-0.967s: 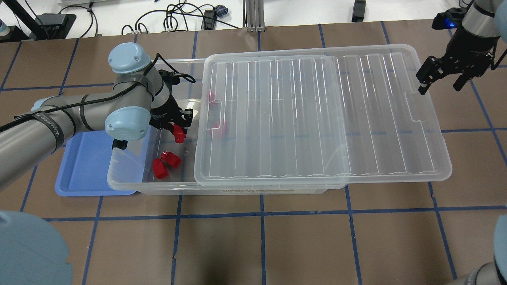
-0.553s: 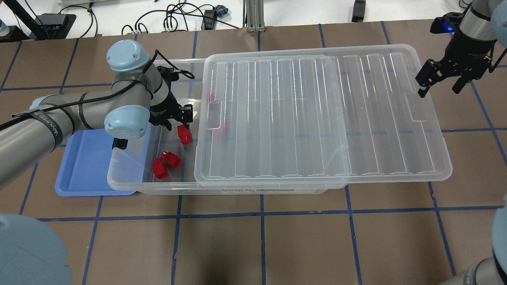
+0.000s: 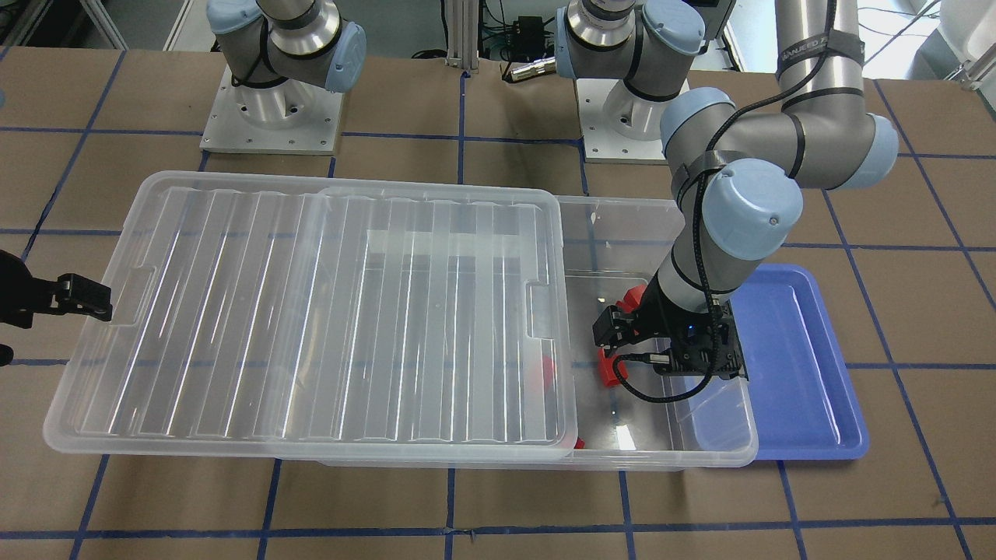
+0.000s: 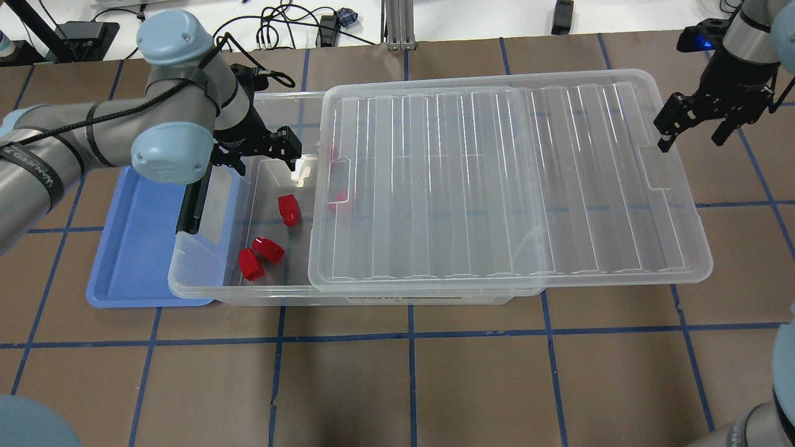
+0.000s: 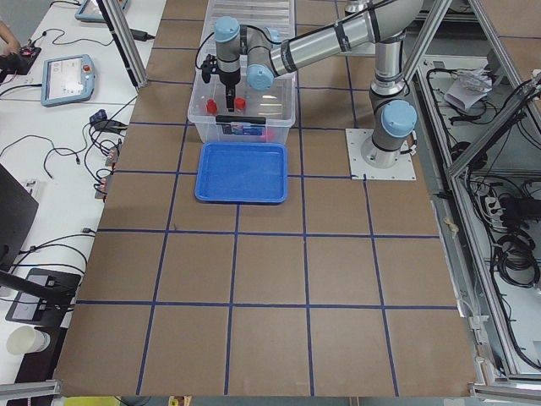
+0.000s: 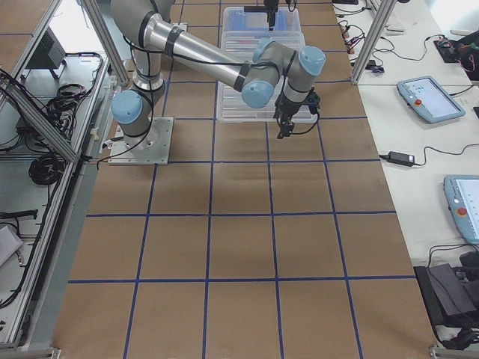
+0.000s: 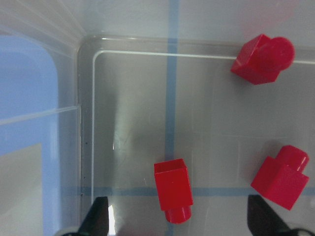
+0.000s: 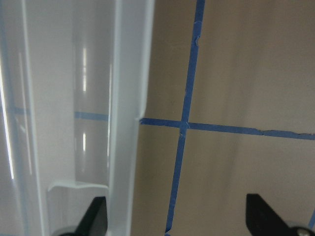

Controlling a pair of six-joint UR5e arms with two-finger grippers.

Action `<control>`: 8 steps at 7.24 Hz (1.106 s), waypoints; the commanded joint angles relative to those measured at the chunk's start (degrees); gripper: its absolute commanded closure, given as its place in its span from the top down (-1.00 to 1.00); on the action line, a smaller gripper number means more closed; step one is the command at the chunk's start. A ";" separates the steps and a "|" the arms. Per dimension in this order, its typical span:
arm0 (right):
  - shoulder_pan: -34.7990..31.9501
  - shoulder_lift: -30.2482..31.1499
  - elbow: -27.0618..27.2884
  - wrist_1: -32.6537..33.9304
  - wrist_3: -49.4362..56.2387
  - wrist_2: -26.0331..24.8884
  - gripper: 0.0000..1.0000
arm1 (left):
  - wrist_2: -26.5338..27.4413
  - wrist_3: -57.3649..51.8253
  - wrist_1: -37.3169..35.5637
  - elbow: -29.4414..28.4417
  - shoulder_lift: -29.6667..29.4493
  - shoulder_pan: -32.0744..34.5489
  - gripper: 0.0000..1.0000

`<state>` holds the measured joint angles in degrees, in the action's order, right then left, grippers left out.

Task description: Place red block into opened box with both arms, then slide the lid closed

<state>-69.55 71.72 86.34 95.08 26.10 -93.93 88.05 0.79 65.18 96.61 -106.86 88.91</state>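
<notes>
Red block (image 4: 288, 210) bright, cube body with round stud, lying on its side on the floor of box (image 4: 205, 280), in the uncovered left end just beside edge of lid (image 4: 497, 180). Two look-alikes (image 4: 268, 248) nearer the front wall; more red shapes under lid blurred, count unclear. Left gripper (image 4: 264, 160) jaws apart, empty, above box's uncovered end. Right gripper (image 4: 690, 139) jaws apart, holding nothing, at lid's right end; rim contact unclear. Lid hides most of box

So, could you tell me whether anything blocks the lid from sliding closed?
The left gripper hangs open over the uncovered end of the box, just past the lid; whether it clears the rim is unclear.
</notes>
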 commanded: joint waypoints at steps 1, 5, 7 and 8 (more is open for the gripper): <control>0.03 0.00 -0.03 0.20 0.09 -2.64 1.00 | 0.10 0.00 11.41 -7.37 2.25 0.39 1.00; 0.03 1.74 -1.35 -0.86 -0.79 -2.05 1.00 | 0.28 0.62 19.54 -9.68 9.55 0.74 1.00; 0.47 2.98 -1.44 -0.86 -1.05 -2.66 1.00 | 0.19 0.62 19.63 -9.59 9.65 0.65 1.00; 1.26 3.68 -0.57 -0.51 -0.97 -3.01 1.00 | 0.19 0.62 19.63 -9.51 9.48 0.65 1.00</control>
<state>-69.00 74.65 85.19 94.31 25.15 -96.57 88.27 1.40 84.77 87.03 -97.35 89.60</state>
